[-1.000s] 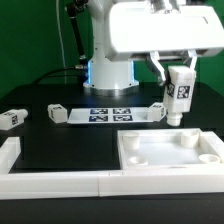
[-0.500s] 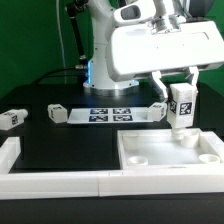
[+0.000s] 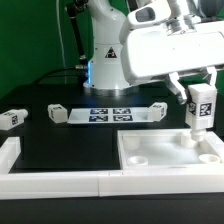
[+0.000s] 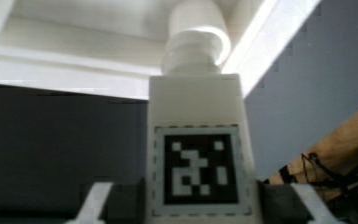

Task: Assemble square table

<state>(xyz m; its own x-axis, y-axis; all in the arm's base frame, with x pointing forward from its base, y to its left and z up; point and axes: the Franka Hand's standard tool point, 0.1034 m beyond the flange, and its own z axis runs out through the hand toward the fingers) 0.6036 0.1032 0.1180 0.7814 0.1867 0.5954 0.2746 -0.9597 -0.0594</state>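
The square table's top [image 3: 168,152] is a white slab with a raised rim, lying at the exterior view's right. My gripper [image 3: 202,92] is shut on a white leg [image 3: 201,106] that hangs upright with its tag facing the camera, its narrow lower end just above the slab's far right corner. In the wrist view the leg [image 4: 197,120] runs from between my fingers [image 4: 101,205] toward the white slab [image 4: 78,40], tag showing. My gripper [image 4: 199,212] grips it at the tagged end. Three more legs [image 3: 12,118] [image 3: 57,113] [image 3: 152,111] lie on the black table.
The marker board [image 3: 110,113] lies flat between two of the loose legs, in front of the arm's base. A long white rail [image 3: 60,181] runs along the front edge, and another white rail piece [image 3: 8,153] stands at the exterior view's left.
My gripper has carried the leg toward the exterior view's right and a little lower, from over the slab's back edge to its far right corner. The loose legs have not moved.
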